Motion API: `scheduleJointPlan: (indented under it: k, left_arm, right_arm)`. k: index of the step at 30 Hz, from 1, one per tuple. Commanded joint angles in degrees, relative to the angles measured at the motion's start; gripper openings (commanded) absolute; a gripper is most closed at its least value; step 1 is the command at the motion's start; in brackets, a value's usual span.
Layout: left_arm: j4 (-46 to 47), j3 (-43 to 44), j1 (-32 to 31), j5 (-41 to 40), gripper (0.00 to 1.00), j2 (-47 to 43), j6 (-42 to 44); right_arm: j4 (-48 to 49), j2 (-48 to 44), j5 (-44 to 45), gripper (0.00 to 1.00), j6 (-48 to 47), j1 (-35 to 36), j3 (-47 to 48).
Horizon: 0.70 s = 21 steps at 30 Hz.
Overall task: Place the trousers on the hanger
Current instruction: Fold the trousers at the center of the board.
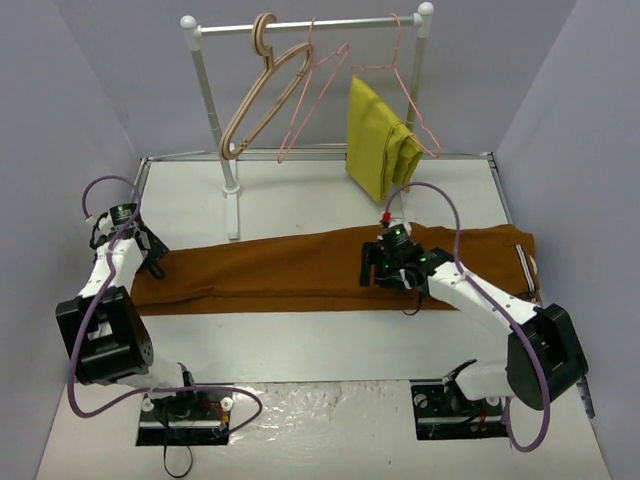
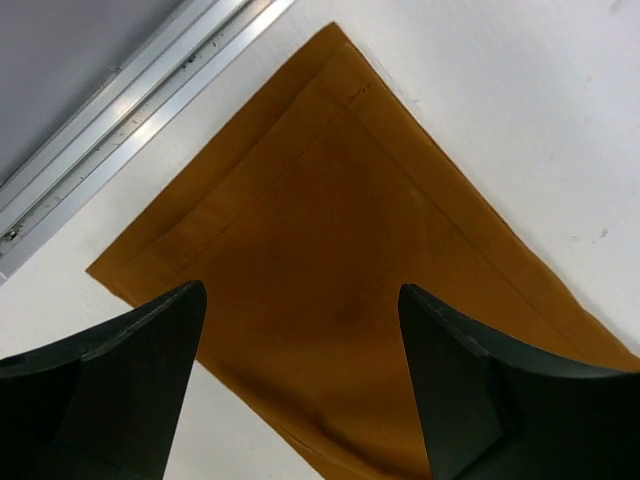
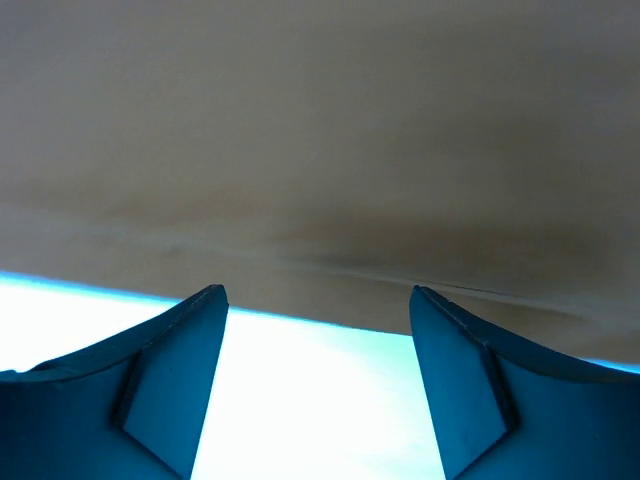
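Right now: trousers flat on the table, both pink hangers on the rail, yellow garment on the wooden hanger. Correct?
One slip. The yellow garment hangs on the right-hand pink hanger, not the wooden hanger, which is bare; the top external view shows it. The rest stands: trousers flat on the table, that hanger and the empty pink hanger both on the rail.

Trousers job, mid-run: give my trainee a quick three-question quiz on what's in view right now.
1. True or false: the trousers hang on the rail.
2. The left gripper is over which end of the trousers? A. waistband B. leg hem
3. What colour is the garment hanging on the rail?
Key: 1 false, they lie flat on the table. 2 B. 3 yellow.
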Motion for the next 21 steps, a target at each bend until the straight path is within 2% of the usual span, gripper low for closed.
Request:
scheduleJointPlan:
  k: [1,6,9,12,16,21]
  left_arm:
    - [2.3,3.9,-0.1,1.3,0.77,3.0,2.3]
    - [1.8,5.9,-0.1,1.5,0.77,9.7,2.3]
    - [0.0,7.6,0.0,1.5,0.77,12.9,2.1]
    - [-1.4,8.2,0.0,1.0,0.77,15.5,1.6]
    - [-2.3,8.7,0.1,0.8,0.77,16.9,1.6]
    - [-2.0,9.2,0.4,2.2,0.78,19.0,1.9]
  right_arm:
    - [8.9,1.8,-4.9,0.66,-8.4,7.0,2.8]
    - [10.6,12.4,-8.6,0.57,-22.0,14.5,12.3]
    - [11.2,18.0,-15.5,0.55,-27.5,16.7,17.2]
    - [10.6,24.0,-18.4,0.52,-31.6,18.9,21.2]
    - [10.5,27.6,-21.2,0.5,-33.6,20.4,23.4]
    - [12.5,31.3,-20.1,0.45,-34.4,21.6,23.1]
